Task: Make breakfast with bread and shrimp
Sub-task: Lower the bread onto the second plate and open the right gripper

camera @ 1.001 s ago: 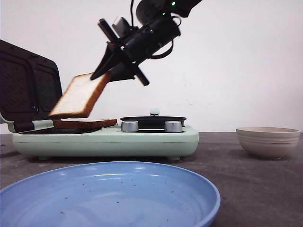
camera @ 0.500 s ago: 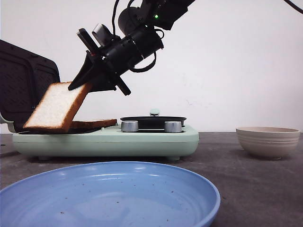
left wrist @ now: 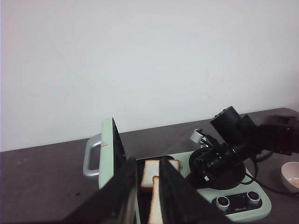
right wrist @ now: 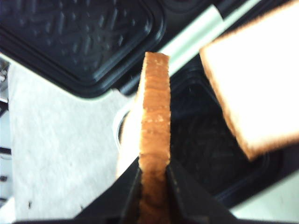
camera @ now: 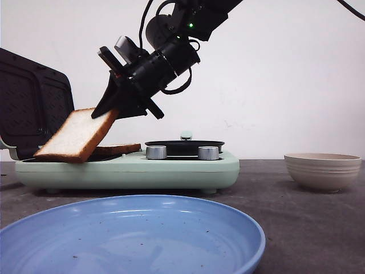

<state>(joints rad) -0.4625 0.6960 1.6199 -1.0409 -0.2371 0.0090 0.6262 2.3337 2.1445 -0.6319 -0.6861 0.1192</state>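
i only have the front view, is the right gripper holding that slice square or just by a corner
observer: right wrist view shows the right gripper clamped on the held slice at its crust edge, one finger on each face.
operator: is the plate under it free
observer: yes, the dark plate below it is bare; the other slice lies off to one side.
operator: anything in the bowl
observer: left wrist view shows something orange in the bowl, possibly the shrimp.
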